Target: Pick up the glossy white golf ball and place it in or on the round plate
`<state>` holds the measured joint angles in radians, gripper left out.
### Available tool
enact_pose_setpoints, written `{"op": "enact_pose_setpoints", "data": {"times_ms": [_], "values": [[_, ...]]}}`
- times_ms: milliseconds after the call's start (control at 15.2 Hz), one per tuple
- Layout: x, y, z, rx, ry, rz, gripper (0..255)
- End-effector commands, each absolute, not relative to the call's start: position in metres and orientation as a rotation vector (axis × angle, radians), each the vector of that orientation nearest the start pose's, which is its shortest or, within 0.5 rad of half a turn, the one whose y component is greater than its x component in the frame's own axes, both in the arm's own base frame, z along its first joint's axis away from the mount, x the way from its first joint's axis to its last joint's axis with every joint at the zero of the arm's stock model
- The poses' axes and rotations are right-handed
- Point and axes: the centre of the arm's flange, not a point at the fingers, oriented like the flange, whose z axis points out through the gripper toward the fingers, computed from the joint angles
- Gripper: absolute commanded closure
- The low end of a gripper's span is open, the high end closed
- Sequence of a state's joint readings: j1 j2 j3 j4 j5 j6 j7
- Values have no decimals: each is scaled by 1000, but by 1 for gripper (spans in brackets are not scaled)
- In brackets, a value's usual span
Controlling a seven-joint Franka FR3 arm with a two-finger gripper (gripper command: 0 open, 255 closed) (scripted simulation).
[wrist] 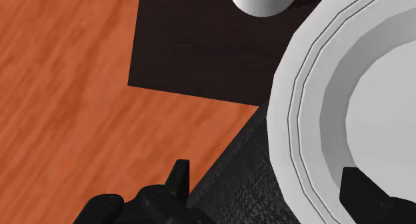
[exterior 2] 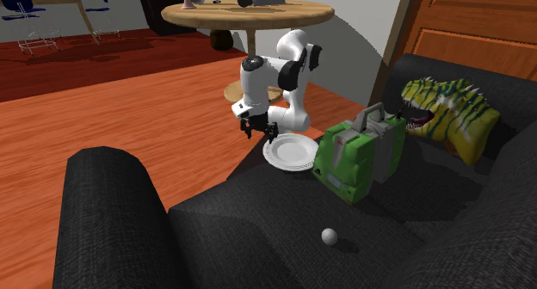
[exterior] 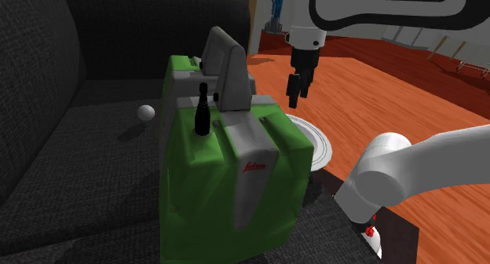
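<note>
Firstly, floor: orange-brown wood, all around the sofa.
Sofa: dark, with a rough cloth; the things of the task lie on its seat.
Arm: white, bent over the edge of the seat, beside the plate.
Case: green with a grey handle, upright on the seat; in the shoulder view it stands between plate and ball.
Dinosaur: a yellow and green toy, far back on the sofa, not part of the task.
Plate: white and round, flat on the seat near its edge, just beside the case.
Gripper: it hangs above the outer rim of the plate and points down; the fingers stand wide apart and nothing is between them.
Ball: small, whitish, alone on the seat, well apart from plate and gripper, on the other side of the case.
Handling: I judge it light, hard and smooth; it will not give under pressure, but it can roll at a touch or slip from the pads.
Hold: best at its widest middle, from above, one finger on each side, closing evenly.
Risk: the tall case is in the way, so the carry probably has to pass over it.
</note>
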<state>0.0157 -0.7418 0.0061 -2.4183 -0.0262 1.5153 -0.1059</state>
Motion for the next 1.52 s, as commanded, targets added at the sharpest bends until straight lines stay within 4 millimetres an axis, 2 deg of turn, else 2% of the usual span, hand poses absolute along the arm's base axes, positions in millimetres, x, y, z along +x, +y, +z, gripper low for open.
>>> {"op": "enact_pose_setpoints", "data": {"times_ms": [0,1452], "values": [[308,4,544,-3148,-199,256,0],[461,231,532,-3090,-180,120,0]]}}
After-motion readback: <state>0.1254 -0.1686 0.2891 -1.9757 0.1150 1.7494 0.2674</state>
